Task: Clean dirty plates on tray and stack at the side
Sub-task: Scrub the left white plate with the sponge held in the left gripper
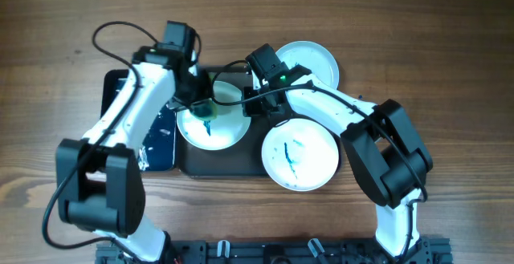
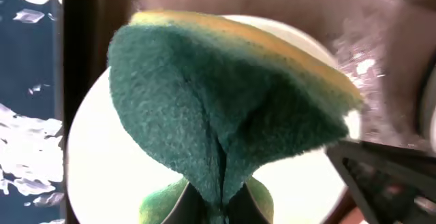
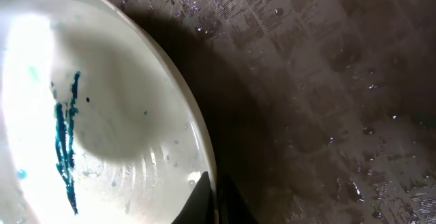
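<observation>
A: So why is the left gripper [image 1: 201, 108] pinched on that green-and-yellow scouring sponge [image 2: 225, 115]?

B: To scrub the streaked white round plate [image 1: 229, 126] at the dark grey rectangular tray's [image 1: 241, 158] nine o'clock. The right gripper [image 1: 250, 103] clamps its two-o'clock rim, probably to steady it.

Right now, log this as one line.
left gripper: holds sponge over streaked plate | right gripper: pinching its rim | tray: wet
</observation>
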Tool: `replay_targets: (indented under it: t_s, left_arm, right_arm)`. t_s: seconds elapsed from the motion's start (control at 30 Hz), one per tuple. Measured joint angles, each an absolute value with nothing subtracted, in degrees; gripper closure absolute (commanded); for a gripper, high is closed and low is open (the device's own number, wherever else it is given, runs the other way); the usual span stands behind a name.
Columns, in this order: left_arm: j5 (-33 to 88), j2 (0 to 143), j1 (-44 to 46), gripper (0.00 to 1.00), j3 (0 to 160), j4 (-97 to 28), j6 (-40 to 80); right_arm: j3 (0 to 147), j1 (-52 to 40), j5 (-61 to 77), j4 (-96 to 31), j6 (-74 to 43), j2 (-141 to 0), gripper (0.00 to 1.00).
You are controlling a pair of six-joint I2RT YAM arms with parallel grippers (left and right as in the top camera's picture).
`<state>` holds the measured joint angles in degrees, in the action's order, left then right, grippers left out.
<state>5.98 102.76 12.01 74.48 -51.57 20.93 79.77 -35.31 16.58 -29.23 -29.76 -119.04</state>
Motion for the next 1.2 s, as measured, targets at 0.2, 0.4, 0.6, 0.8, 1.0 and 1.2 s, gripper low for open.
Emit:
replay_targets:
  t_s: [0.2, 0.4, 0.6, 0.8, 1.0, 1.2]
  left_arm:
    - [2.37, 109.80, 14.39, 0.96, 72.31, -51.40, 21.85]
    - [2.90, 110.80, 14.57, 0.96, 72.36, -51.42, 21.06]
    - [13.74, 111.77, 13.87, 0.96, 72.38, -49.21, 10.07]
    - [8.62, 111.98, 14.70, 0.96, 72.64, -48.56, 14.44]
    - [-6.00, 111.96, 15.81, 0.96, 73.28, -52.88, 26.65]
    - [-0.56, 111.96, 15.57, 0.96, 73.23, -51.72, 21.41]
  right_arm:
    - [79.70, -35.27, 16.58, -30.11, -29.76, -119.11, 0.96]
    - [79.07, -34.94, 17.15, -29.34, -30.92, -119.81, 0.96]
    - [78.65, -33.89, 18.41, -28.80, -31.29, -119.81, 0.96]
    - [78.54, -33.61, 18.59, -28.34, -31.53, -119.81, 0.96]
    - [78.46, -33.85, 18.90, -27.97, -31.90, -119.81, 0.96]
    - [78.43, -33.78, 18.83, -28.05, -31.90, -119.81, 0.96]
